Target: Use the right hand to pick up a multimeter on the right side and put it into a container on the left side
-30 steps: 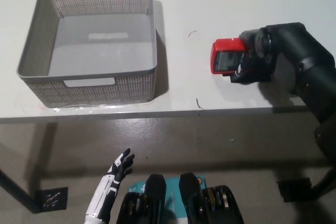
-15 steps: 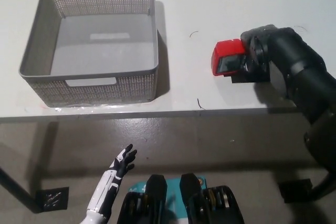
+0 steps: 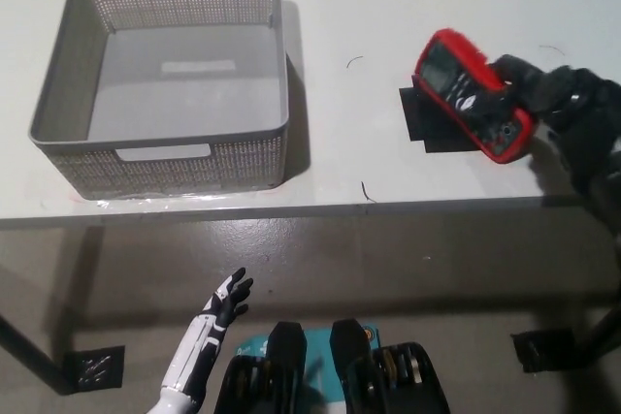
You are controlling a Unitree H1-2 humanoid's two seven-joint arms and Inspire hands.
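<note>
While the black right hand (image 3: 568, 104) gripped the red multimeter (image 3: 473, 94), lifted clear of the table (image 3: 388, 7), its long axis slanted away from the palm. The grey container (image 3: 165, 147) lay well off toward the robot's left of that hand; the white left hand (image 3: 221, 305) hung low, fingers spread, holding nothing.

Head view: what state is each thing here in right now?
Multimeter: red, held in the right hand, tilted, face up.
Right hand: black, shut on the multimeter.
Basket: grey, on the table, nothing in it.
Left hand: white, open, resting low beside the table, holding nothing.
Black patch: flat on the table, under the multimeter.
</note>
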